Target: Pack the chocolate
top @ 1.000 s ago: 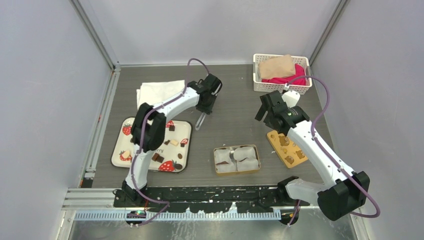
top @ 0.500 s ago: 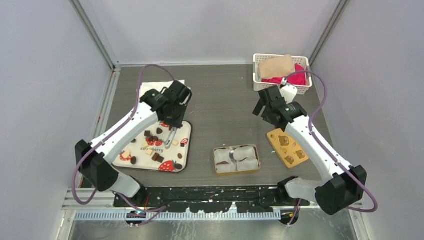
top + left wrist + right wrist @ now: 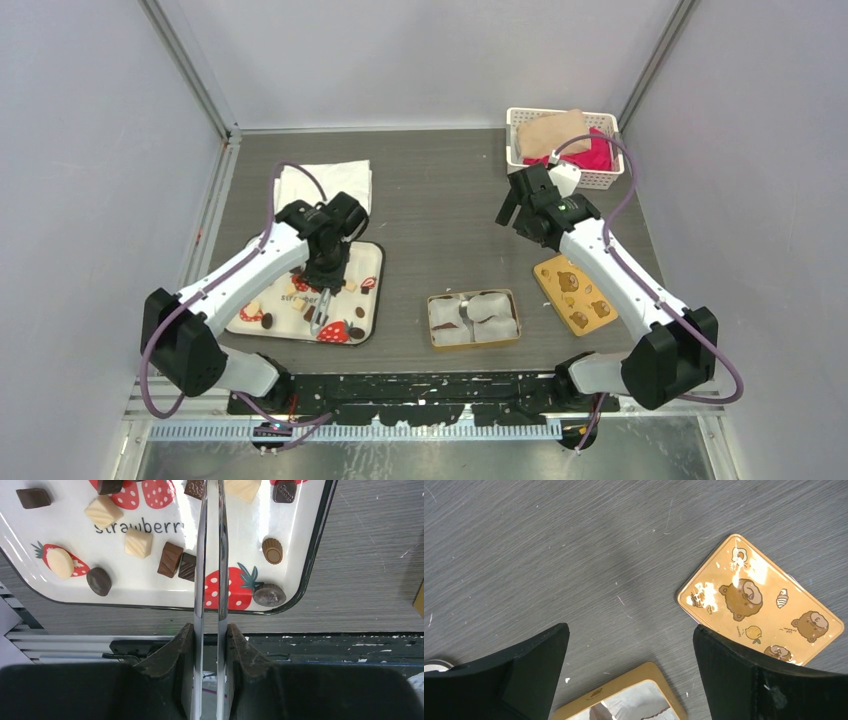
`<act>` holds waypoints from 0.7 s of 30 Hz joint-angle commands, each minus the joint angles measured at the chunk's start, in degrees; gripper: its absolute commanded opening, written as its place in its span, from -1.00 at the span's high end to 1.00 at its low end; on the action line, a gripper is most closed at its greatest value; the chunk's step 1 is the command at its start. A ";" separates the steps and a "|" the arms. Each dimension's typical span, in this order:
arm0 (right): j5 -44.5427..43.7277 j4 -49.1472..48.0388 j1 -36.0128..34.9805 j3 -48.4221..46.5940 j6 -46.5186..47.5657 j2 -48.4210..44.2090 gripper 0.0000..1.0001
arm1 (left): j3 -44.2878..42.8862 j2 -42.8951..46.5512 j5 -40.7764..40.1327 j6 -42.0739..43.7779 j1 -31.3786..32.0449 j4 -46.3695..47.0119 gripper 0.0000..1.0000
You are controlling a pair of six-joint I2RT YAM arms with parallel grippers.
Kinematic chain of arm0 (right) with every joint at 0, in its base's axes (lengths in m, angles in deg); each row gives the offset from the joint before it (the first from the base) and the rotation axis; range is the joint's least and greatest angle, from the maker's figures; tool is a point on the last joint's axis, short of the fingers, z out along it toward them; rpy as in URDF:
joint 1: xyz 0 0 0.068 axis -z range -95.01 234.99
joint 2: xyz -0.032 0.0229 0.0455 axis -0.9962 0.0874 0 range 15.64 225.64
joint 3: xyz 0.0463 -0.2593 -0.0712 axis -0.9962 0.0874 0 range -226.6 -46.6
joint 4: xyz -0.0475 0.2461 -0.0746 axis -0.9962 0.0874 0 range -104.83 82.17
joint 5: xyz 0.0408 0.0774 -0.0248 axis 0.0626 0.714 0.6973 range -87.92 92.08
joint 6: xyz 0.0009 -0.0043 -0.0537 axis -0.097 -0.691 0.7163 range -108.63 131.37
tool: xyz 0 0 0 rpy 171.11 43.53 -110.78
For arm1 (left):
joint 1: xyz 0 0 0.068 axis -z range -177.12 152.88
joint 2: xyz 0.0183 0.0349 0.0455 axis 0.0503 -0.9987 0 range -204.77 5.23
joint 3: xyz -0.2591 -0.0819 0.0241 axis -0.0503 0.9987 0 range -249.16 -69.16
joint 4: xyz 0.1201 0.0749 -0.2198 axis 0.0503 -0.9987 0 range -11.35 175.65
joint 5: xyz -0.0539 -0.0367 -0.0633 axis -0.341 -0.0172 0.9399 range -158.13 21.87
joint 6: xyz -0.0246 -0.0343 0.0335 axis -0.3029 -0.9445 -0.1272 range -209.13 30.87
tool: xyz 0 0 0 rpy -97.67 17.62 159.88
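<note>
Two left fingers (image 3: 167, 662) pinch tweezers (image 3: 200, 555) over chocolate (image 3: 170, 559); right fingers (image 3: 744, 680) spread wide.

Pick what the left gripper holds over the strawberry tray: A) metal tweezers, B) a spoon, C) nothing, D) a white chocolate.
A: in the left wrist view the left gripper is clamped on metal tweezers, whose two thin blades reach out over the tray.
</note>
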 commanded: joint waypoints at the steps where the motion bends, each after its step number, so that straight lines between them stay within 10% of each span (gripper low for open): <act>1: 0.61 -2.28 0.04 -3.11 0.82 0.34 -1.00 | -0.88 -1.59 1.62 -0.06 -0.86 -1.24 0.51; 21: 1.52 -2.56 0.05 -3.98 1.79 1.77 -1.00 | -1.63 -7.13 1.84 1.63 -2.89 4.46 -0.07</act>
